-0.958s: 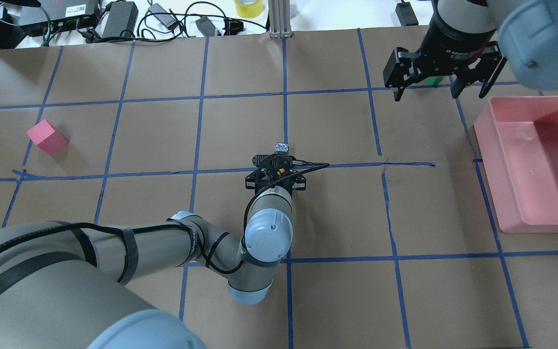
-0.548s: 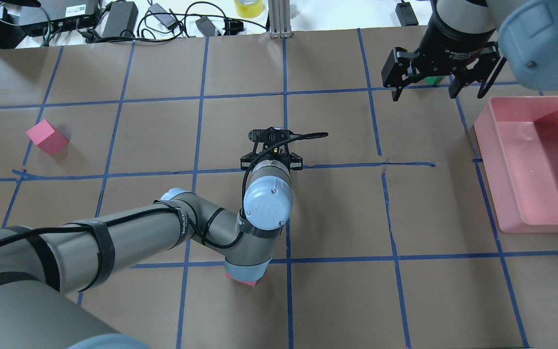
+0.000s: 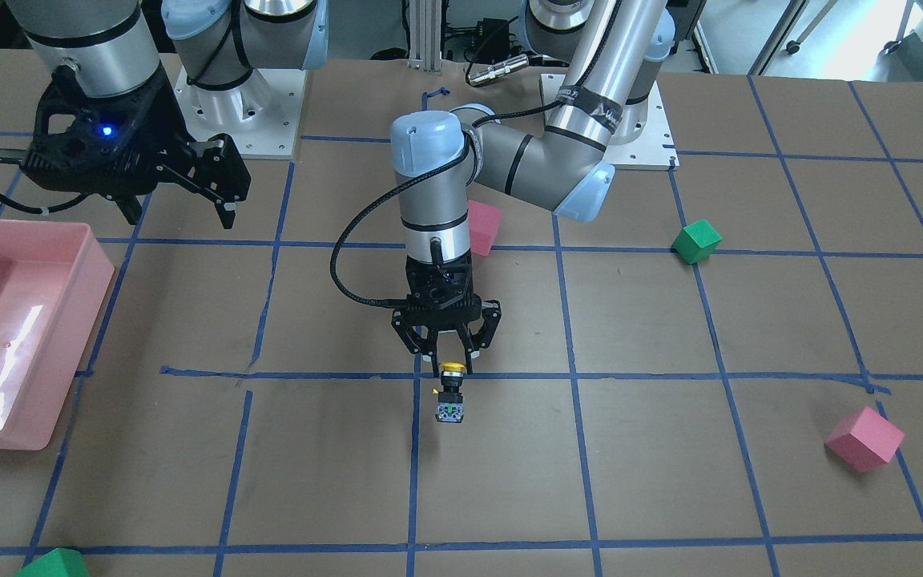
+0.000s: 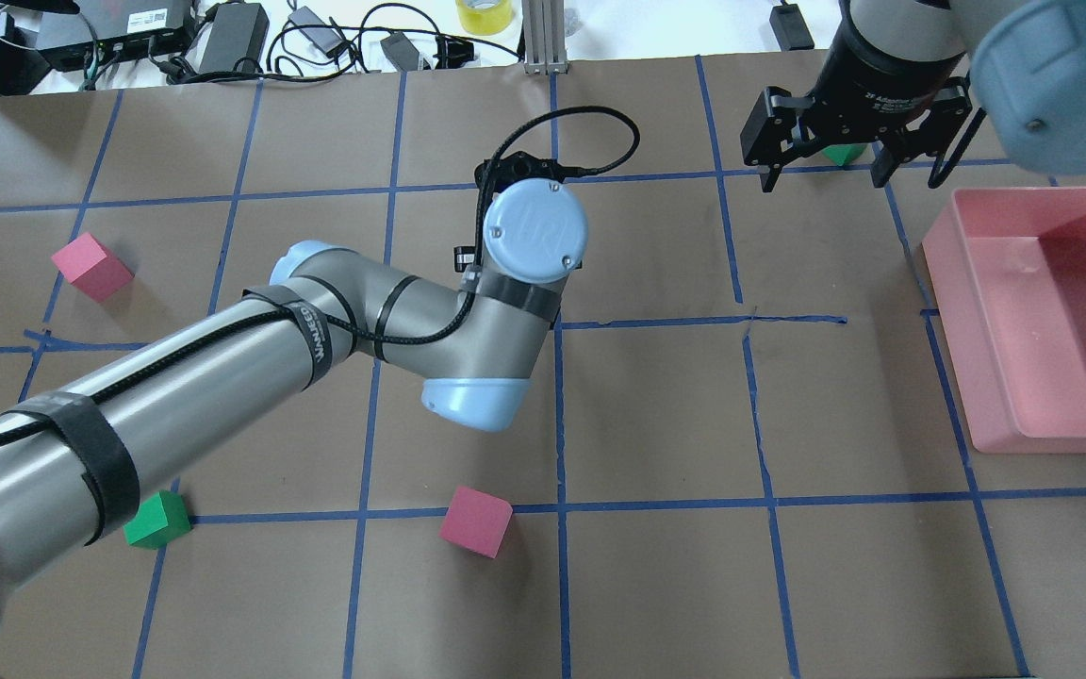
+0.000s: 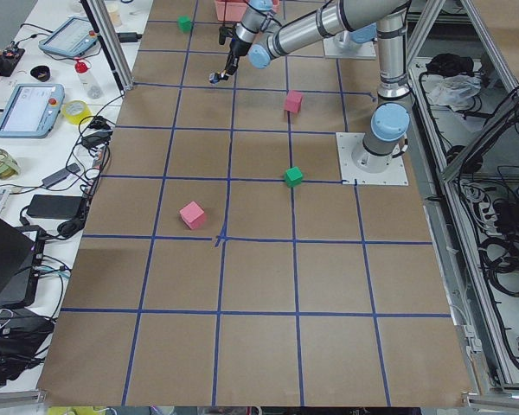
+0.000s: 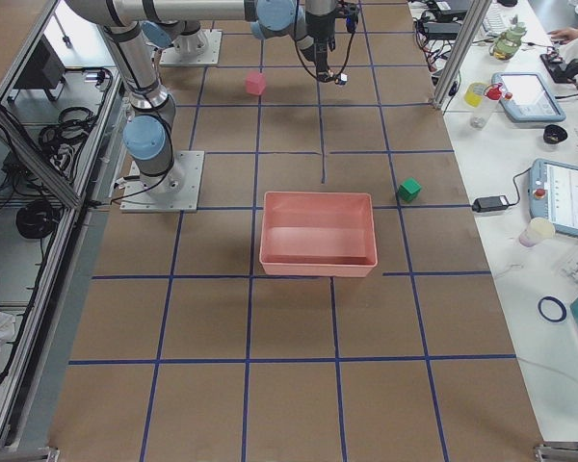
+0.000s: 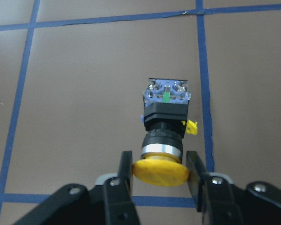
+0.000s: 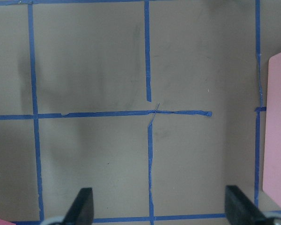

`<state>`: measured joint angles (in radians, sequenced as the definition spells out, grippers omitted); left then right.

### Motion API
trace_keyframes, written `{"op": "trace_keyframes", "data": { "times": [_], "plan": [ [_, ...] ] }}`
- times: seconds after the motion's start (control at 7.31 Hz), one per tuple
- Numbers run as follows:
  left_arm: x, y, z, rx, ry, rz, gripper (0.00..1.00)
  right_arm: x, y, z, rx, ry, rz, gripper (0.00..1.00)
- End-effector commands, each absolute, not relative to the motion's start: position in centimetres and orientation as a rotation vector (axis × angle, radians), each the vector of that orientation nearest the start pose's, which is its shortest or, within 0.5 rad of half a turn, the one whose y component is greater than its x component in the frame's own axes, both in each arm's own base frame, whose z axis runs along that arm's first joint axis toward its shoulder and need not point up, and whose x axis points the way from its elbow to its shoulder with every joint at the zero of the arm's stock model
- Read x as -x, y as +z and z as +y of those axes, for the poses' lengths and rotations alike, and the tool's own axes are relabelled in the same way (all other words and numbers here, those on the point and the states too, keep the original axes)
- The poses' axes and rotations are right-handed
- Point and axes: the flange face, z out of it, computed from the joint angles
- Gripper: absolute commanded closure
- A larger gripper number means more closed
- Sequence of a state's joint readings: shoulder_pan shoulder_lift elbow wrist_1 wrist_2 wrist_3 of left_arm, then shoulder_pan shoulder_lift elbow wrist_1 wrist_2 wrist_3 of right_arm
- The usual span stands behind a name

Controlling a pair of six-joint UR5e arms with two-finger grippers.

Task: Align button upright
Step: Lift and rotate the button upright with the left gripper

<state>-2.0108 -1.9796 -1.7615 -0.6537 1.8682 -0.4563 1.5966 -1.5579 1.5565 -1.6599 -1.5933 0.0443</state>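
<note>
Left two-finger gripper (image 7: 159,161) clamped on the cap of the small yellow-capped push-button with black body and grey base (image 7: 165,112), mid-table beside a blue tape crossing (image 3: 417,375). It is lifted clear of the table. Overhead, the grey wrist joint (image 4: 535,231) hides both. Right gripper (image 4: 826,179) has its fingers spread, far right.

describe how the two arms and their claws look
The left arm and right arm are silver-grey tubes with pale blue joint caps. A black cable runs along the left arm under black straps, and a black band carries white lettering. The left claw and right claw are black two-finger linkages. The right claw's round body has white lettering, and a blue light shows above it.
</note>
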Motion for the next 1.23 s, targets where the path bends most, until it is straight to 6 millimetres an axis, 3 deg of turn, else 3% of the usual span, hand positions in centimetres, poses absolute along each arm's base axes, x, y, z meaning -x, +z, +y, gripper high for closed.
{"op": "trace_keyframes", "data": {
  "times": [0.0,0.27,0.55,1.1],
  "plan": [
    [34.7,29.6,-53.8,0.338,-0.347,3.051,1.0,-14.4,49.8,-50.2,-0.031,-0.144,3.158,0.0],
    [33.9,30.1,-55.2,0.556,-0.151,3.035,1.0,-14.4,49.6,-50.2,-0.031,-0.139,3.158,0.0],
    [33.8,29.6,-56.3,0.93,0.097,3.069,1.0,-14.4,49.6,-50.2,-0.031,-0.139,3.158,0.0],
    [29.7,27.1,-60.0,1.608,0.656,2.994,1.0,-14.4,49.4,-50.3,-0.031,-0.13,3.159,0.0]
  ]
}}
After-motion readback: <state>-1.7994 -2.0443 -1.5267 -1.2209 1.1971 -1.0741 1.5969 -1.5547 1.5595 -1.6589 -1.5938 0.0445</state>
